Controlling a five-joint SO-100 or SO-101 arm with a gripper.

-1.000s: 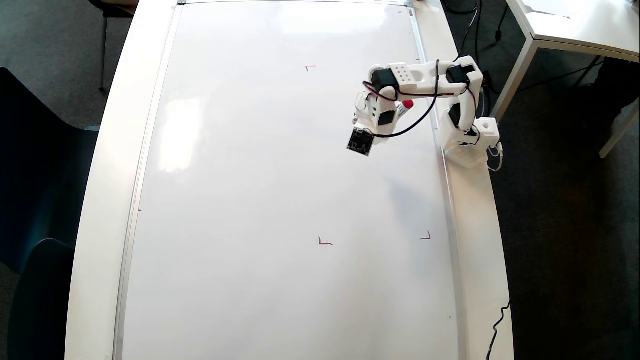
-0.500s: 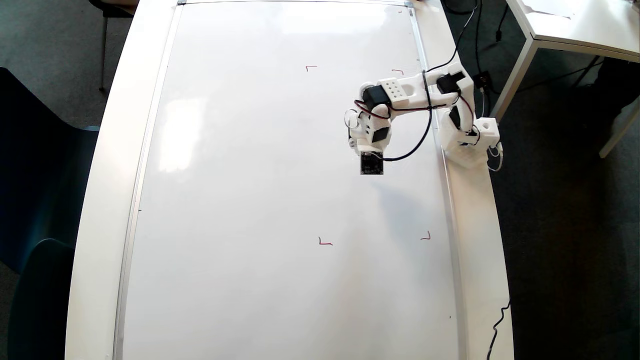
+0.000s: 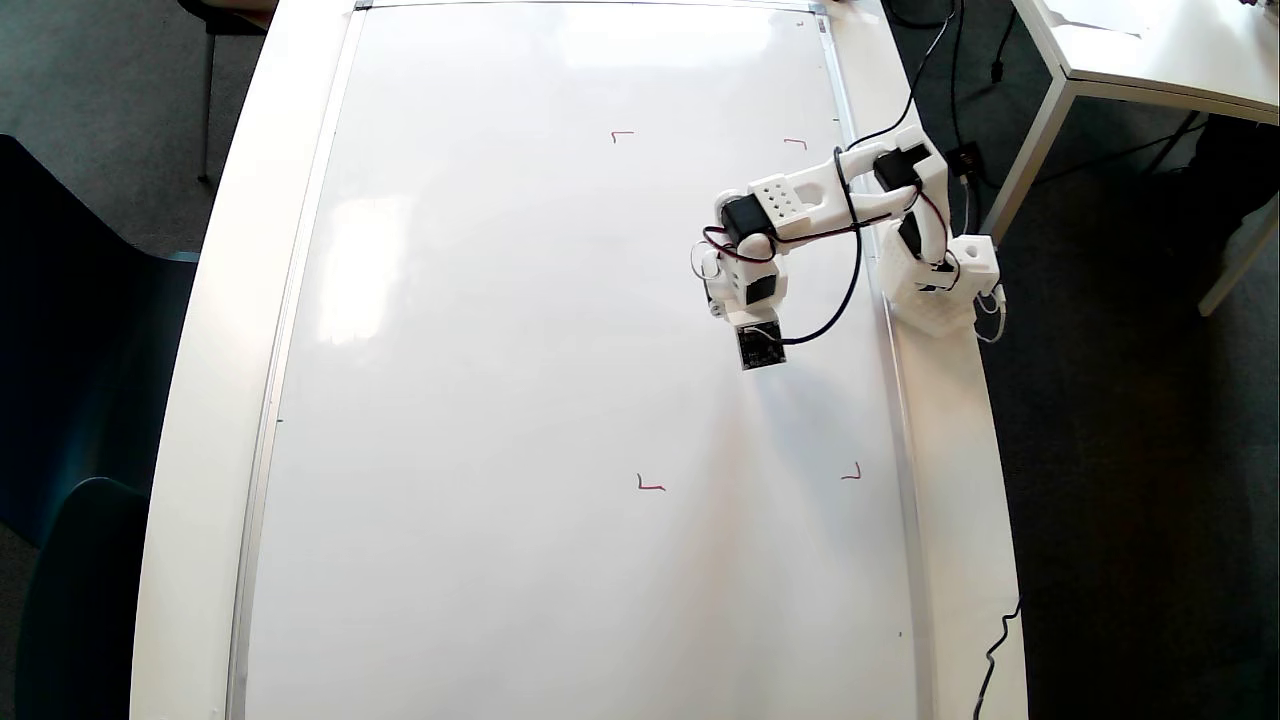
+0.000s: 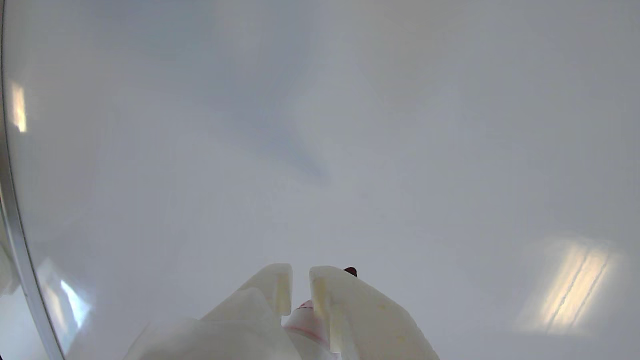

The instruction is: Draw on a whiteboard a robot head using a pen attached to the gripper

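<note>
In the overhead view the whiteboard (image 3: pixel 500 400) covered most of the white table (image 3: pixel 200 400), with the arm's base (image 3: pixel 940 285) at its right edge. The gripper (image 3: pixel 745 310) hung over the right part of the board, between the far and near red corner marks (image 3: pixel 651 485), a small dark square board (image 3: pixel 760 346) at its near side. In the wrist view the two white fingers (image 4: pixel 275 287) were closed around the pen (image 4: pixel 312 320), its white barrel between them and its dark red tip (image 4: pixel 351 271) peeking past the right finger over bare whiteboard (image 4: pixel 320 125). No drawn outline showed.
</note>
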